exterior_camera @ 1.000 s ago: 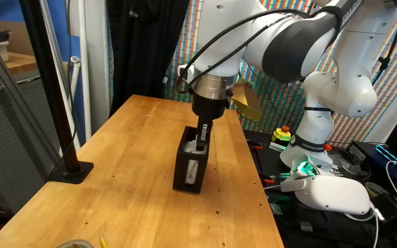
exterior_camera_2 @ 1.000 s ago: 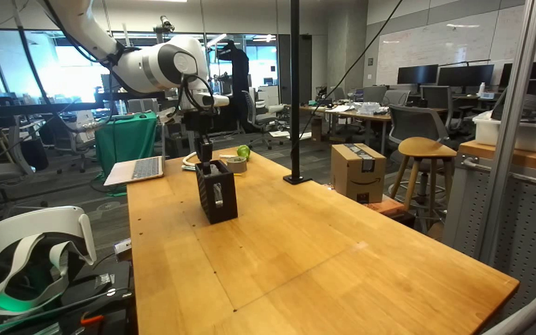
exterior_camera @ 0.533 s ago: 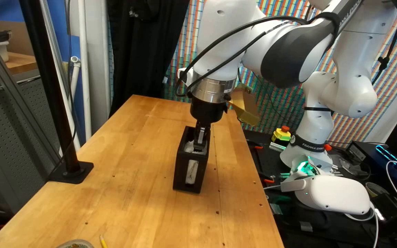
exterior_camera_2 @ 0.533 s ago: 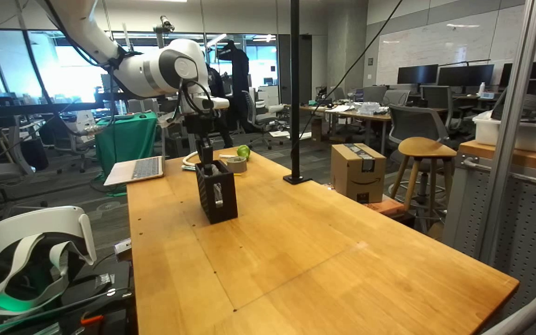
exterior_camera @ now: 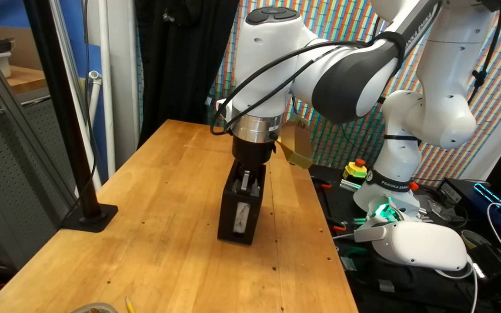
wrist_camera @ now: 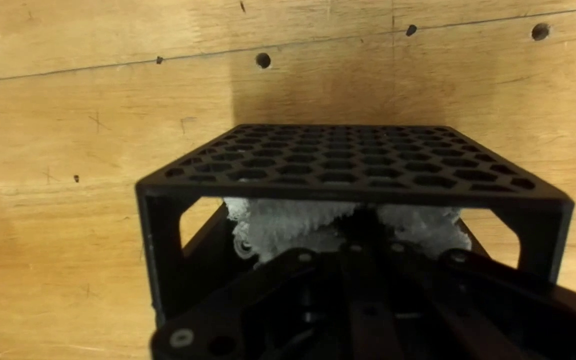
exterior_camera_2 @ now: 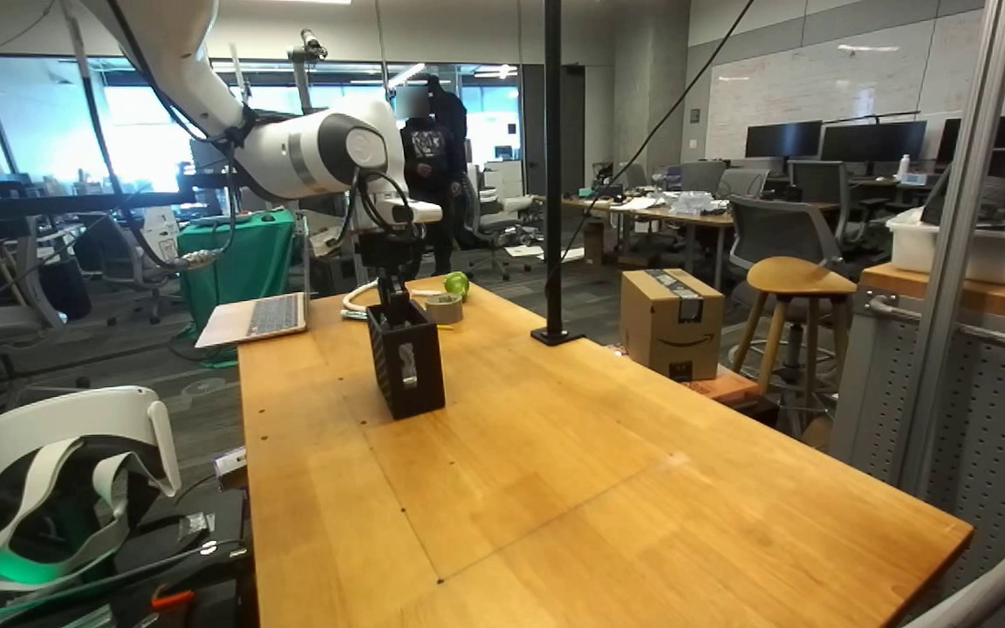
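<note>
gripper (exterior_camera: pixel 245 182) points down at pale fuzzy filling (wrist_camera: pixel 293 220), presumably because the black box (exterior_camera: pixel 228 217) opens upward; the gripper is shut.

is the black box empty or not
Not empty: white material shows inside the black box in the wrist view and both exterior views.

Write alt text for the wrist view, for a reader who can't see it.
A black two-fingered robot gripper extends into an open-topped black box with a honeycomb-patterned side, where fuzzy-looking white material lies; the fingertips are lost in shadow. The box stands on a pale wooden tabletop marked with small dark holes.
</note>
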`<state>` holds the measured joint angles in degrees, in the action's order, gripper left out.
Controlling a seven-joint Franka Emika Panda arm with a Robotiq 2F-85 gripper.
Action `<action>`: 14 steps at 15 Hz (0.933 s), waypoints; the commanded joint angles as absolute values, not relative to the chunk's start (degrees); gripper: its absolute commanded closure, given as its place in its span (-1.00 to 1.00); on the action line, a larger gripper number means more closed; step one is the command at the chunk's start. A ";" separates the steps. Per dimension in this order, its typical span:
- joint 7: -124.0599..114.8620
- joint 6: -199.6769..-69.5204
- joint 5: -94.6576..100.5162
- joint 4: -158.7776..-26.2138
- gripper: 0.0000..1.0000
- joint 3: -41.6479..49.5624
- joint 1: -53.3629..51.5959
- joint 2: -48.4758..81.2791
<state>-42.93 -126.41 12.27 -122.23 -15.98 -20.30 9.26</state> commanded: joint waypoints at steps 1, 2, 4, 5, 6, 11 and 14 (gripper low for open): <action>-42.26 -126.67 10.89 -120.01 1.00 -14.95 -20.12 13.25; -41.76 -126.57 10.05 -119.69 1.00 -14.83 -19.94 13.67; -40.65 -126.61 7.88 -119.04 1.00 -14.56 -19.53 14.68; -39.57 -126.42 6.17 -118.71 1.00 -14.52 -19.25 15.17; -38.60 -126.55 4.58 -118.42 1.00 -14.44 -18.98 15.70; -33.93 -131.13 -0.96 -117.51 1.00 -13.51 -18.09 19.56; -35.08 -133.43 1.04 -116.95 1.00 -11.90 -18.60 21.77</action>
